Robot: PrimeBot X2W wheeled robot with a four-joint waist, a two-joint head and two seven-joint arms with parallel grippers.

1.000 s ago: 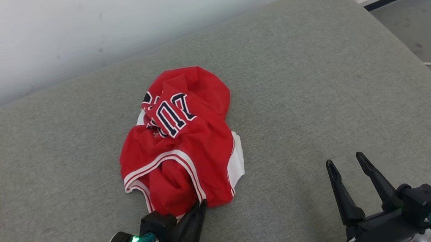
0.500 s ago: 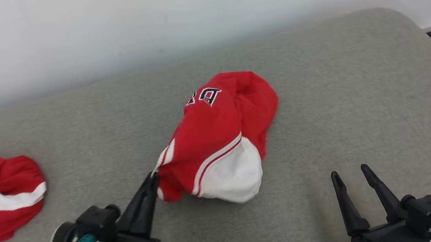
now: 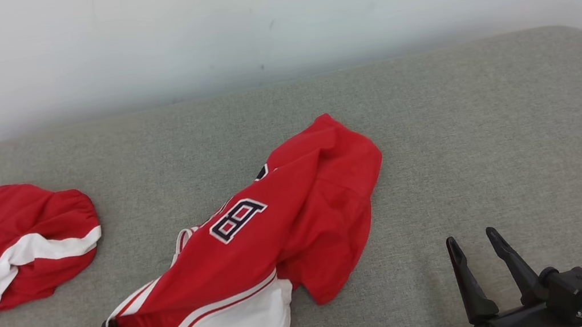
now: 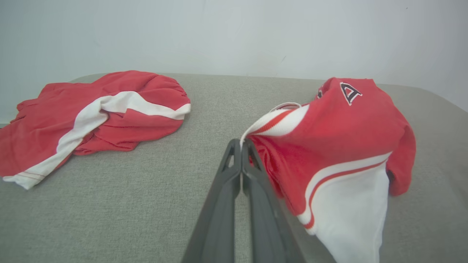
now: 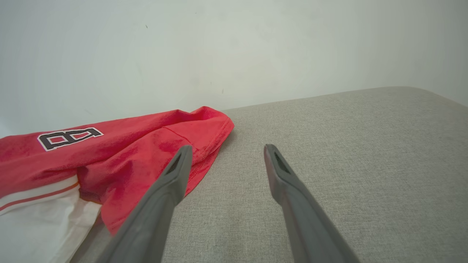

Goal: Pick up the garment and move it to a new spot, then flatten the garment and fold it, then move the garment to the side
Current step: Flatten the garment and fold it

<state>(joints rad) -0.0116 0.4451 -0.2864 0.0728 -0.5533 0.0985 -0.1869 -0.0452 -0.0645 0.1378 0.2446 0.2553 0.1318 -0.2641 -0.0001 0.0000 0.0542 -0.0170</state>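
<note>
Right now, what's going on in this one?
The robot is moving a red jersey on a grey cushion. Its left gripper is shut on the jersey's striped edge and holds that corner up, while the rest trails on the cushion. The right gripper is open and holds nothing, off to the jersey's right. A second red garment lies apart at the far left. No flattening or folding is done yet.

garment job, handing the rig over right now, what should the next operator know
Left gripper: jaws shut on the garment, at its striped edge.
Right gripper: jaws open, holding nothing, beside the garment.
Garment bunched on the grey cushion, one edge raised; a second red garment lies apart to its left.
Done: grasp. Left: move it, flatten, fold, set aside.
</note>
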